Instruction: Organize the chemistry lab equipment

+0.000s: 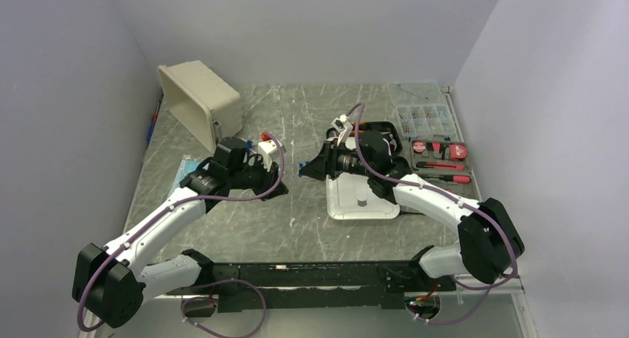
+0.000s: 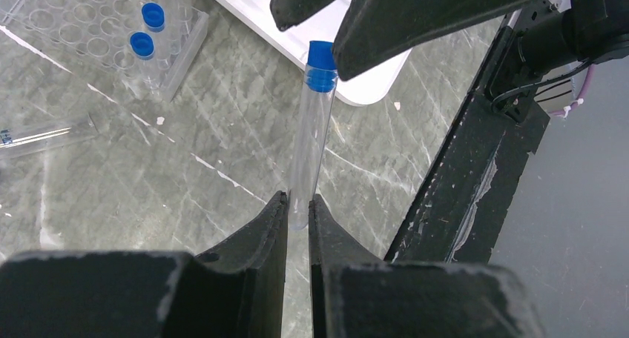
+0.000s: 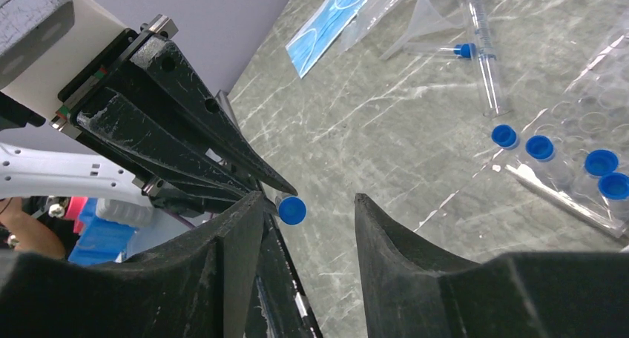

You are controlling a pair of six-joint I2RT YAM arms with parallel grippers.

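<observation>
My left gripper [image 2: 298, 201] is shut on the bottom end of a clear test tube [image 2: 311, 138] with a blue cap [image 2: 321, 65], held above the table. My right gripper [image 3: 308, 199] is open, its jaws on either side of that cap [image 3: 291, 210], which sits close to one finger; I cannot tell if it touches. In the top view the two grippers meet at mid-table, left [image 1: 280, 190] and right [image 1: 304, 170]. A flat clear perforated rack [image 2: 67, 15] holds several blue-capped tubes [image 2: 153, 16]; it also shows in the right wrist view [image 3: 593, 123].
A white tray [image 1: 386, 208] lies under the right arm. The black tool case [image 1: 438, 164] and clear parts box [image 1: 423, 116] are at the right. A beige bin [image 1: 199, 101] lies tipped at the back left. A blue packet [image 3: 334, 27], a funnel [image 3: 430, 19] and a loose tube [image 2: 44, 134] lie on the table.
</observation>
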